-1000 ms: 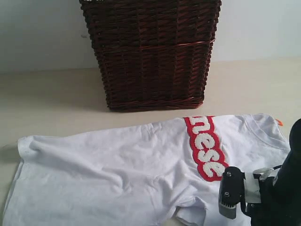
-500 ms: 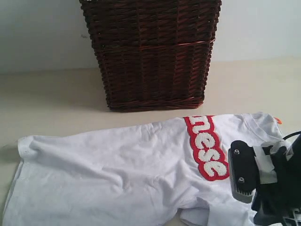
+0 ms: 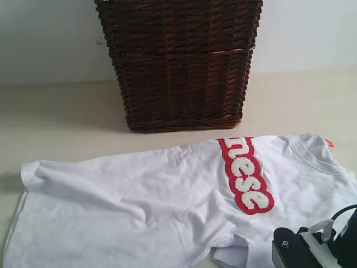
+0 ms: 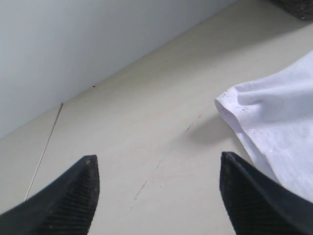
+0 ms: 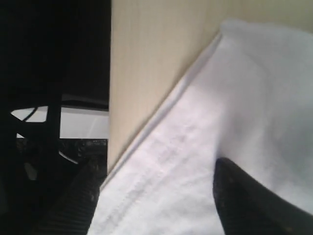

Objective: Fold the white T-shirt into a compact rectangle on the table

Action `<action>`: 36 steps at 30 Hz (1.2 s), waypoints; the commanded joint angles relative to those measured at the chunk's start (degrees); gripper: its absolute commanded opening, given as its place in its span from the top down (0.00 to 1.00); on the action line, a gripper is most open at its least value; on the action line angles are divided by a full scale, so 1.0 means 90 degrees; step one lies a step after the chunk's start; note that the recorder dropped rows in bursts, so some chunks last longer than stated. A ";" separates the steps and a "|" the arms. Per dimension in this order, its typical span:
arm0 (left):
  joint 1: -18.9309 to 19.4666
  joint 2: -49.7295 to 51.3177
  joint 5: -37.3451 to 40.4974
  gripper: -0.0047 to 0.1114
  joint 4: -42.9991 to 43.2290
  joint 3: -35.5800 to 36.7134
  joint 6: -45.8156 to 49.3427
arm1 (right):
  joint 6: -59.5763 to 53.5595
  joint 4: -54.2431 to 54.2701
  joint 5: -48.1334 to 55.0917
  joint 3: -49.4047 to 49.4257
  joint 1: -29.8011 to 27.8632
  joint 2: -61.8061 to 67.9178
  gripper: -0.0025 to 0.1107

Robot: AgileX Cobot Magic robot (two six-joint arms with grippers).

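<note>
The white T-shirt [image 3: 139, 206] lies spread sideways on the table [image 3: 56, 123], its red-outlined lettering [image 3: 245, 176] facing up and an orange neck tag [image 3: 331, 144] at the far right. In the exterior view only my right arm's wrist [image 3: 312, 250] shows, at the bottom right corner. My right gripper [image 5: 156, 196] is open, its jaws standing apart over a stitched edge of the shirt [image 5: 220, 122] near the table's edge. My left gripper [image 4: 156, 191] is open above bare table [image 4: 146, 122], with a corner of the shirt [image 4: 279, 122] just beyond one finger.
A tall dark wicker basket [image 3: 178, 61] stands behind the shirt at the back middle, against a pale wall [image 3: 44, 39]. Bare table lies on both sides of the basket. The right wrist view shows dark equipment [image 5: 54, 122] beyond the table's edge.
My right gripper has opened and let go of the shirt. Its arm rose a little, then dropped towards the bottom right corner, uncovering the shirt's right side. The left gripper has not moved.
</note>
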 commanded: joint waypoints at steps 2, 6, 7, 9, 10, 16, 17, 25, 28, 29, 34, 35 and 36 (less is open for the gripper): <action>-0.0020 -0.0034 -0.0020 0.38 -0.0009 0.0016 -0.0004 | -0.0152 0.0017 -0.0976 0.0132 -0.0011 0.0438 0.41; -0.0020 -0.0034 -0.0020 0.38 -0.0009 0.0016 -0.0004 | -0.0076 -0.0629 -0.1526 0.0132 -0.0011 0.0764 0.45; -0.0020 -0.0034 -0.0020 0.38 -0.0009 0.0016 -0.0004 | -0.0032 -0.0797 -0.1603 0.0132 -0.0011 0.0871 0.47; -0.0020 -0.0034 -0.0020 0.38 -0.0009 0.0016 -0.0004 | 0.0415 -0.1314 -0.1824 0.0132 -0.0011 0.1223 0.58; -0.0020 -0.0034 -0.0020 0.38 -0.0009 0.0016 -0.0004 | 0.0841 -0.1635 -0.1916 0.0132 -0.0011 0.1443 0.65; -0.0020 -0.0034 -0.0020 0.38 -0.0009 0.0016 -0.0004 | 0.2452 -0.2319 -0.1952 0.0109 -0.0011 0.1861 0.96; -0.0020 -0.0034 -0.0020 0.38 -0.0009 0.0016 -0.0004 | 0.2774 -0.2319 -0.2048 0.0073 -0.0011 0.1850 0.98; -0.0020 -0.0034 -0.0020 0.38 -0.0009 0.0016 -0.0004 | 0.2424 -0.2194 -0.2062 0.0013 -0.0011 -0.0269 0.98; -0.0020 -0.0034 -0.0020 0.38 -0.0009 0.0016 -0.0004 | 0.1813 -0.2190 -0.1688 0.0013 -0.0011 -0.0847 0.93; -0.0020 -0.0034 -0.0020 0.38 -0.0009 0.0016 -0.0004 | 0.1602 -0.2211 -0.1438 0.0013 -0.0011 -0.0957 0.90; -0.0020 -0.0034 -0.0020 0.38 -0.0009 0.0016 -0.0004 | 0.1127 -0.2192 -0.0426 0.0013 -0.0011 -0.0956 0.58; -0.0020 -0.0034 -0.0020 0.38 -0.0009 0.0016 -0.0004 | 0.1177 -0.2192 -0.0426 0.0013 -0.0011 -0.0900 0.54; -0.0020 -0.0034 -0.0020 0.38 -0.0009 0.0016 -0.0004 | 0.1319 -0.2192 -0.0501 0.0013 -0.0011 -0.0839 0.50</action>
